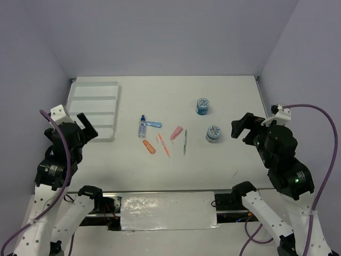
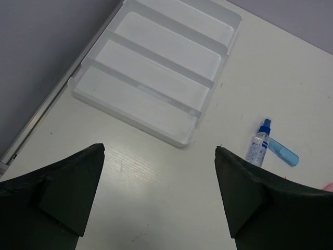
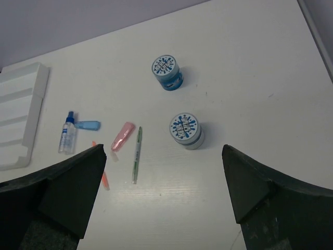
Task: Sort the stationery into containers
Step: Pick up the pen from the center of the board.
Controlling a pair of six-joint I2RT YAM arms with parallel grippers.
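Hovering over the smooth white table, my left tool and right tool hold their dark wedge-shaped fingers wide apart, gripping nothing. The white plastic tray, ribbed into four long compartments, lies far left. At centre lie a clear bottle with a blue cap, a light blue piece just beside it, a pink piece, an orange piece and a thin green pen. Two round blue-and-white jars stand to the right.
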